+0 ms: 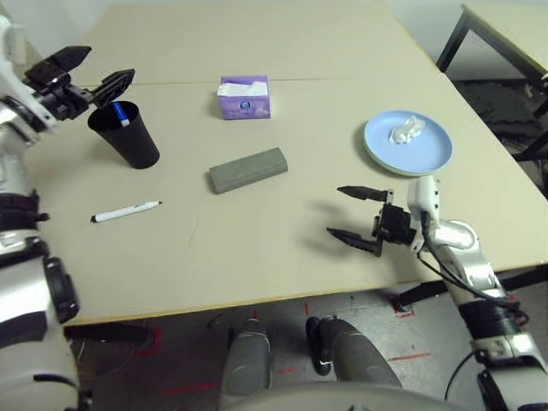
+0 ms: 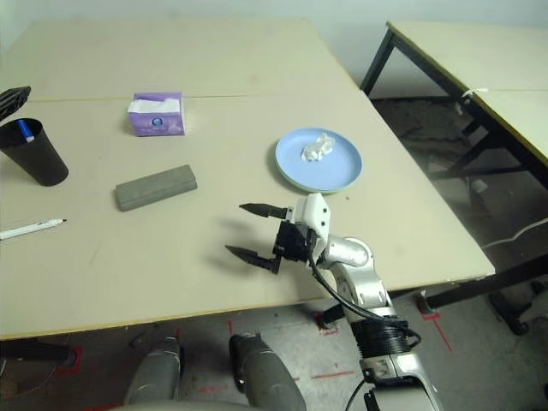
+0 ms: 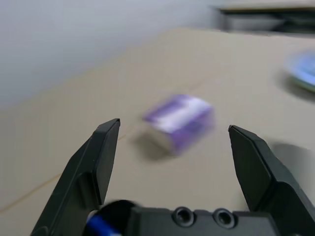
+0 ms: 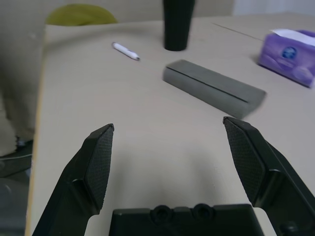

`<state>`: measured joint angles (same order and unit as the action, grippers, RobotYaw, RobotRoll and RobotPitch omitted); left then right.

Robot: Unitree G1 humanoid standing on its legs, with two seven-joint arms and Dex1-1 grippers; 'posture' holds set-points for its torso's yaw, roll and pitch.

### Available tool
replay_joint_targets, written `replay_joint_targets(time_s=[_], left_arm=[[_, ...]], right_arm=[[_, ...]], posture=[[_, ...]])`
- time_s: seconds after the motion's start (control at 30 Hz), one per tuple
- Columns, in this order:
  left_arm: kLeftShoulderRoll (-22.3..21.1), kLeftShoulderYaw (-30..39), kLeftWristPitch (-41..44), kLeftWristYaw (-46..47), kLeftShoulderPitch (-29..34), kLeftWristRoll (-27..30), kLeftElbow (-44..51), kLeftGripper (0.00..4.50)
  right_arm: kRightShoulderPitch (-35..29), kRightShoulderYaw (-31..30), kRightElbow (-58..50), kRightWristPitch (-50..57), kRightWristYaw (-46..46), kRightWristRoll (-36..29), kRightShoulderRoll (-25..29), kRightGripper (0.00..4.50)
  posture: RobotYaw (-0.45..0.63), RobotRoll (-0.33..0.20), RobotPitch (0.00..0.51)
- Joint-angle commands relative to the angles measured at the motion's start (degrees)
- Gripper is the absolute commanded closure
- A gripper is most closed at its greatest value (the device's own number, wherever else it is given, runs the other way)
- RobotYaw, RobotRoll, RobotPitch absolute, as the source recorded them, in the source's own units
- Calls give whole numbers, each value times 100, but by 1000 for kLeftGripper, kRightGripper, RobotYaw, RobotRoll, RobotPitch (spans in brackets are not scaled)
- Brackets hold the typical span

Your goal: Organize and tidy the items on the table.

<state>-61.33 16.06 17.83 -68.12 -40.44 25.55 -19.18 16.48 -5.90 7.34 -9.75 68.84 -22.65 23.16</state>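
No text can be read anywhere; the purple tissue box (image 1: 245, 97), at about 12 o'clock from the grey case (image 1: 247, 169), carries a round blue emblem on its front face, too small to make out; the white pen (image 1: 126, 211), at about 8 o'clock from the case, shows no legible marking.

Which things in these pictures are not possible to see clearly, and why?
- Pen in the cup: only its blue end shows above the rim in the left eye view.
- Case: closed, so its contents are hidden.
- Tissue box: blurred in the left wrist view; print unreadable.
- Plate: blurred and cut by the edge there.
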Motion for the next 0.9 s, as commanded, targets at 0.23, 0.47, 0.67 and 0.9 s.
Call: replay_joint_targets(time_s=[0.23, 0.47, 0.67, 0.9], left_arm=[[-1627, -587, 798, -1457, 2729, -331, 2114, 23], [-1883, -634, 484, -737, 3330, -1406, 1163, 23], [-1743, -1052, 348, -373, 2720, -1949, 618, 23], [-1180, -1706, 258, -247, 1829, -2386, 254, 23]], right_arm=[[78, -167, 211, -163, 209, 47, -166, 0], [-85, -218, 202, -230, 189, 120, -176, 0], [-101, -247, 166, -183, 151, 143, -186, 0], [-145, -254, 54, -123, 105, 162, -135, 0]], posture=[[71, 0, 171], [63, 0, 167], [52, 0, 163], [24, 0, 165]])
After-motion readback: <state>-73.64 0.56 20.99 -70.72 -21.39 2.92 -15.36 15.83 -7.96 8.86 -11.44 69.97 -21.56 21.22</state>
